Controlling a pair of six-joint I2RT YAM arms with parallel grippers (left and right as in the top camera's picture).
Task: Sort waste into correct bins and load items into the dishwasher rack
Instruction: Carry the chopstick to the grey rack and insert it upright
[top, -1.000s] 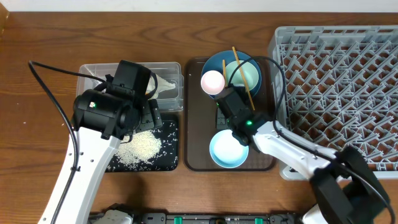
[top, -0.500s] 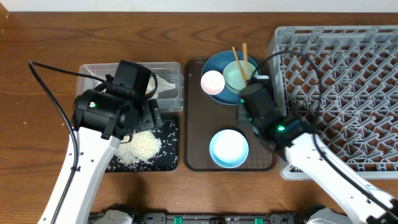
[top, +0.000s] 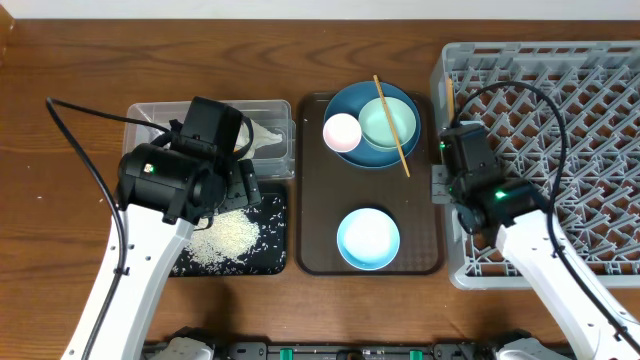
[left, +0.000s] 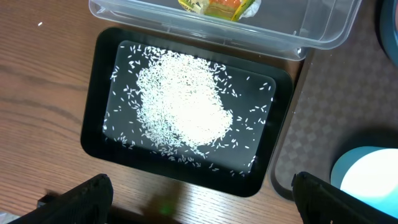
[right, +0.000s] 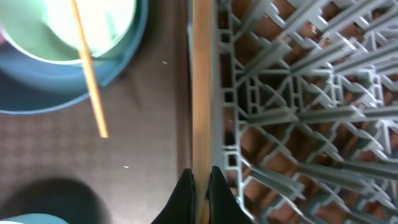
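My right gripper (right: 200, 173) is shut on one chopstick (right: 200, 93), which runs along the left edge of the grey dishwasher rack (top: 560, 130). The other chopstick (top: 392, 128) lies across the mint bowl (top: 380, 115) inside the dark blue bowl (top: 350, 100), beside the pink cup (top: 342, 131). A light blue bowl (top: 368, 240) sits lower on the brown tray (top: 320, 200). Open and holding nothing, my left gripper (left: 202, 208) hovers over the black tray (left: 93, 112) of rice (left: 183, 109). The clear tub (top: 145, 115) holds the tissue (top: 262, 135) and wrapper (left: 217, 7).
The brown tray lies between the two bins on the left and the rack on the right. Cables trail from both arms over the wooden table (top: 60, 200).
My right arm has carried one chopstick rightward from above the brown tray to the rack's left edge. The other chopstick stays on the bowls. The left arm has not moved.
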